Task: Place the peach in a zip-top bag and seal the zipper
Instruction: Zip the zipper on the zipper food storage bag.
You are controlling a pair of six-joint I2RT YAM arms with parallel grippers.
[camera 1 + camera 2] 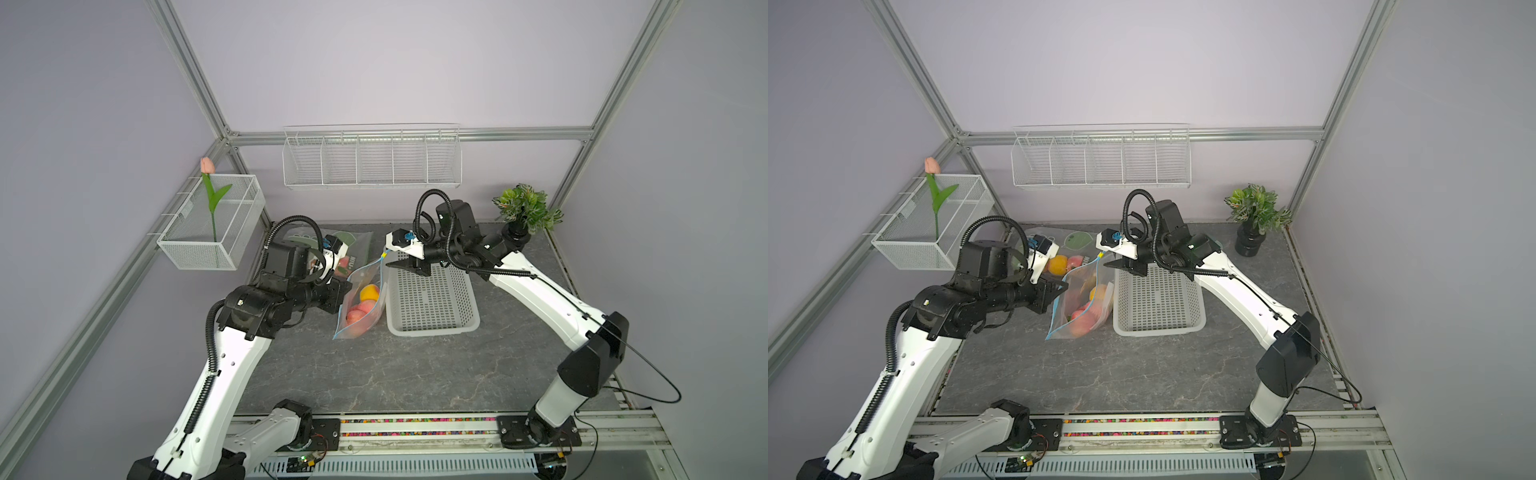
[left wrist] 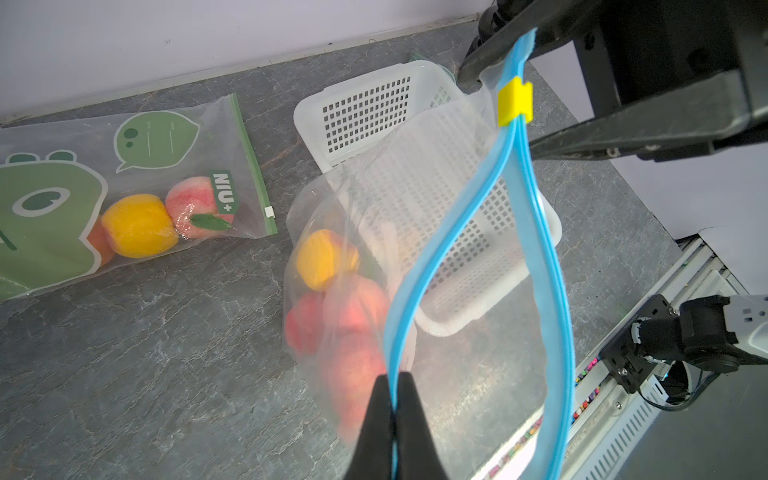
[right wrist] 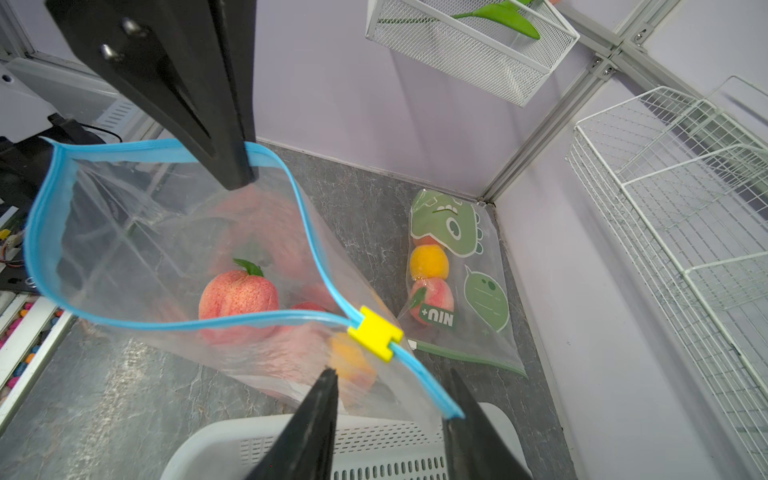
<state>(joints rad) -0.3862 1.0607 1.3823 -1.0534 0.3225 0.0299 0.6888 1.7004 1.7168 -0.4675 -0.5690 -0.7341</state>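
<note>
clear plastic zip-top bag [image 1: 357,278] hangs stretched between the two sets of jaws, its bottom on the grey bench [image 1: 374,374]. left jaws are closed tight, pinching one lip of the blue zipper strip [image 2: 395,353] partway along the mouth. right jaws stand part open with a clear gap between them. the strip's far end lies in that gap and touches one finger [image 3: 469,449] but is not clamped. yellow slider [image 3: 375,332] sits on the strip just ahead of the right jaws' tips, on the side toward the left jaws. from the slider to the left jaws the two lips bow well apart, so the mouth is wide open and the zipper unsealed. pink peach [image 3: 237,297] with a green leaf lies inside the bag at the bottom, below the left jaws, among other pink peaches and a yellow fruit [image 2: 322,259]. white perforated basket [image 1: 432,299] sits on the bench under the right jaws, just beside the bag. green-printed bag [image 2: 124,187] lies flat on the bench beyond the left jaws, well apart from them, with a peach and a yellow fruit inside.
</note>
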